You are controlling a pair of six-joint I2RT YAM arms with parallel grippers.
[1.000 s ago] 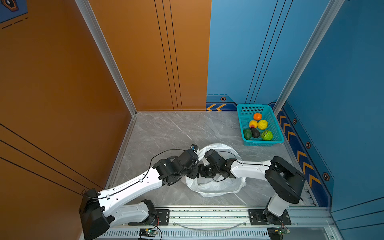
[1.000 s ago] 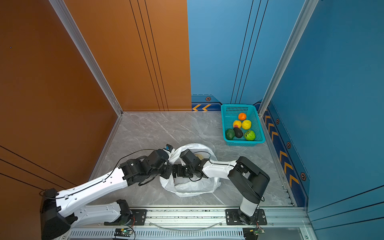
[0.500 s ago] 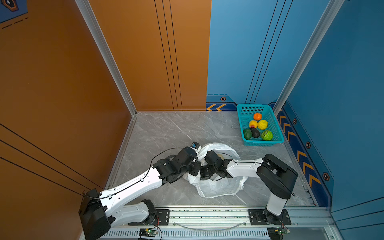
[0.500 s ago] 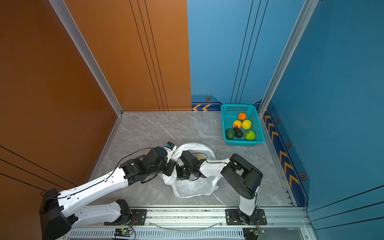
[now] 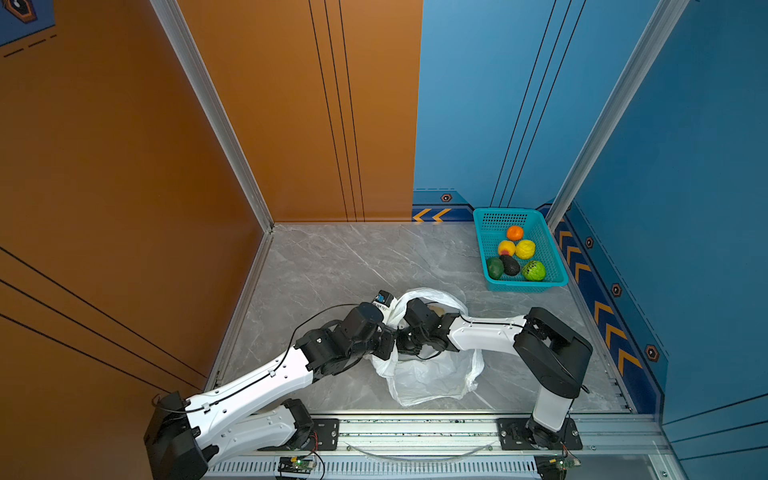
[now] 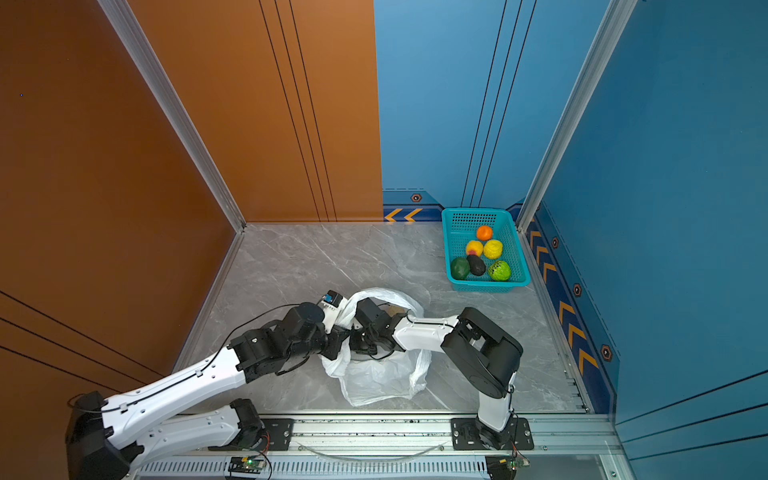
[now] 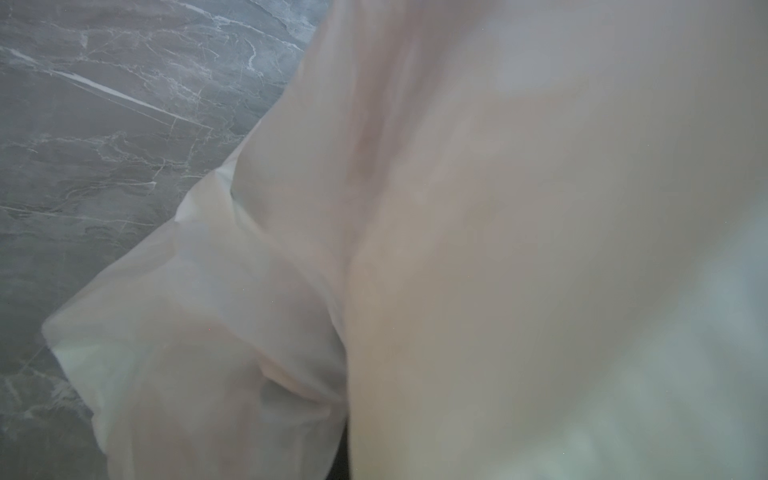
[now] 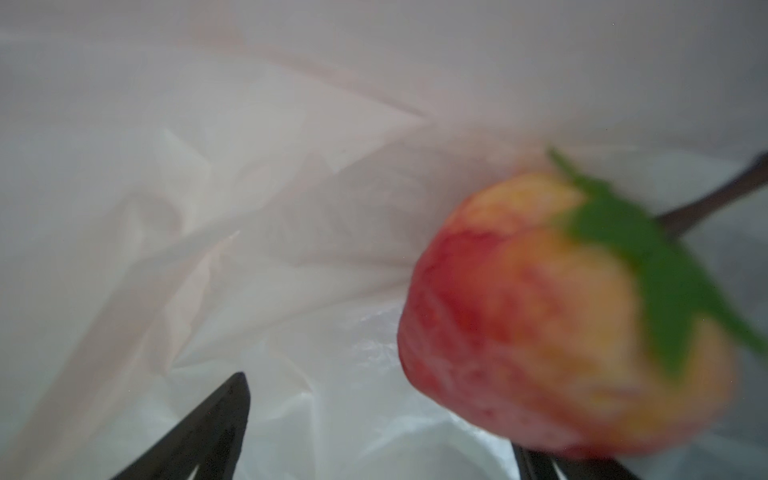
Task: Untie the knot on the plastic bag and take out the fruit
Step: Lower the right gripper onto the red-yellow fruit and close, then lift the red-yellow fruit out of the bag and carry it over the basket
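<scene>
Robot test cell of laboratory type. The 9 to 11 o'clock side is closed by orange wall panels (image 5: 124, 166) and the 12 to 3 o'clock side by blue wall panels (image 5: 685, 166), joined by aluminium corner posts (image 5: 220, 124). The grey marble-patterned tabletop (image 5: 353, 257) is edged by a dark blue skirting (image 5: 604, 311) printed with orange chevrons. At 6 o'clock an aluminium rail (image 5: 415, 428) carries the two bolted arm bases (image 5: 540, 434), with small circuit boards (image 5: 297, 462) along its front edge.

The left arm (image 5: 249, 386) and right arm (image 5: 486, 332) share glossy white link shells with screw holes, bulky matte-black joint housings, thin black cables (image 5: 332, 308) clipped along them, and black base plates (image 5: 324, 434) bolted to a silver rail (image 5: 415, 428), plus a white, blue-marked block (image 5: 383, 298) at the left wrist.
</scene>
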